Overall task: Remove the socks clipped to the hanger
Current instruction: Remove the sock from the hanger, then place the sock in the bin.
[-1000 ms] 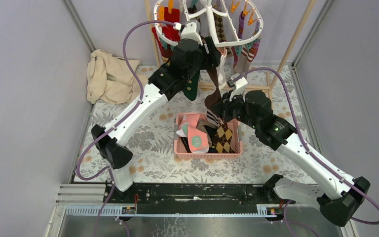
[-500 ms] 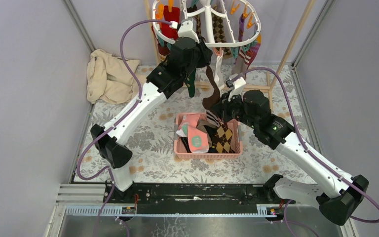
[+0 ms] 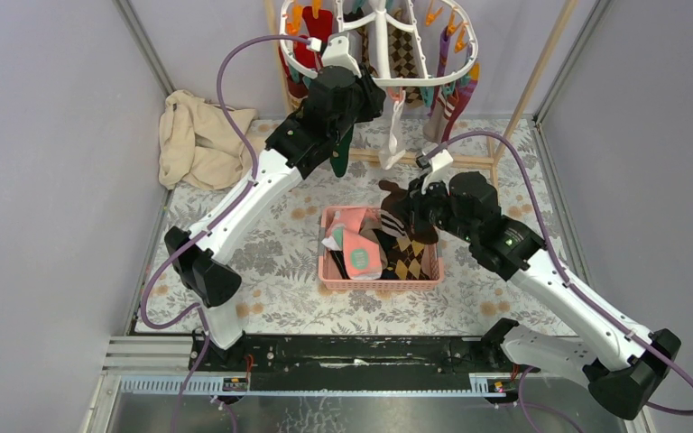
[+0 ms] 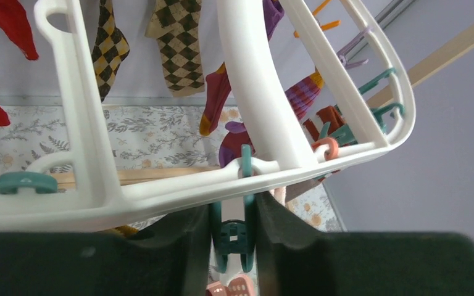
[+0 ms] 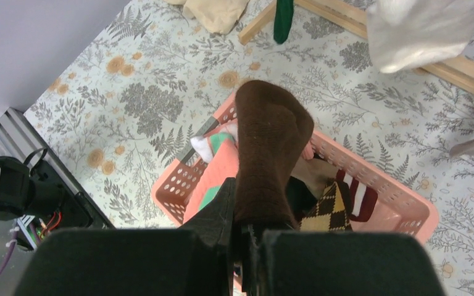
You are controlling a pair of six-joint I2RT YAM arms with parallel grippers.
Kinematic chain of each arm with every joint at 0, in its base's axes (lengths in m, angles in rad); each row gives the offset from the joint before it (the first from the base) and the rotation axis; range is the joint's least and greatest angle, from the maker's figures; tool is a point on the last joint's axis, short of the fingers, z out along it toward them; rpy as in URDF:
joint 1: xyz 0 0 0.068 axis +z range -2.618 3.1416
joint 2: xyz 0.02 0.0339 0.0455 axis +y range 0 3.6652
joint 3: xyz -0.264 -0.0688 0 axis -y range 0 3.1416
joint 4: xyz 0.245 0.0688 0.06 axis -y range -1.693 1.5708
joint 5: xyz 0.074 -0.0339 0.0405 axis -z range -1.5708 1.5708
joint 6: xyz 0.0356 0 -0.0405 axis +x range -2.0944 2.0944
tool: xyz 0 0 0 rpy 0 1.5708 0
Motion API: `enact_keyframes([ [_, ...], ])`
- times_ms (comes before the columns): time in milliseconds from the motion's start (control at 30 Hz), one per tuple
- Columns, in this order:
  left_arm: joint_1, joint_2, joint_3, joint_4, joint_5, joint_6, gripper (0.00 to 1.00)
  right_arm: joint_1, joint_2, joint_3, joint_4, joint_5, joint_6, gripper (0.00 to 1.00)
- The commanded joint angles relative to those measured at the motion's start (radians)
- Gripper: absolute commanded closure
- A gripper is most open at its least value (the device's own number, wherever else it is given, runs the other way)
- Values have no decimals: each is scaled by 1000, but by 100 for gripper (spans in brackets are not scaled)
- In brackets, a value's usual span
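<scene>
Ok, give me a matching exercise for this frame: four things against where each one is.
Things:
1. brown sock
2. teal clip
3. pink basket
4. beige cloth

Places:
A. pinched by the left gripper
B. crumpled at the far left of the table
C. gripped by the right gripper
D. mid-table, holding socks

Pairs: 1-C, 2-A, 3-D, 4-B
</scene>
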Motion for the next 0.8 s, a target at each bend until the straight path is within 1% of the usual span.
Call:
enact_keyframes([
  [0, 9, -37, -24, 65, 35, 10, 62, 10, -37, -25, -7, -38, -18, 100],
  [100, 9, -52, -55, 76, 66, 14, 44, 10, -43, -47, -6, -51, -16, 100],
  [133, 9, -56, -64, 79, 78, 15, 40, 10, -43, -54, -5, -54, -15, 100],
  [267, 9, -78, -112, 95, 128, 22, 33, 10, -36, -77, 7, -75, -9, 100],
  [333, 9, -101, -152, 117, 157, 24, 31, 10, -27, -89, 14, -81, -7, 100],
  [500, 9, -170, -259, 166, 234, 13, 23, 11, -2, -140, 42, -95, 5, 100],
  [567, 9, -200, -295, 172, 258, 10, 17, 10, 14, -160, 53, -98, 10, 100],
  [633, 10, -232, -334, 180, 278, 8, 13, 10, 33, -183, 73, -103, 19, 100],
  [667, 8, -248, -352, 180, 292, 5, 6, 10, 42, -196, 84, -104, 24, 100],
  [700, 7, -265, -370, 182, 298, 2, 2, 11, 52, -208, 99, -104, 29, 100],
  [767, 7, -299, -406, 186, 310, -1, 1, 10, 77, -228, 124, -107, 43, 100],
])
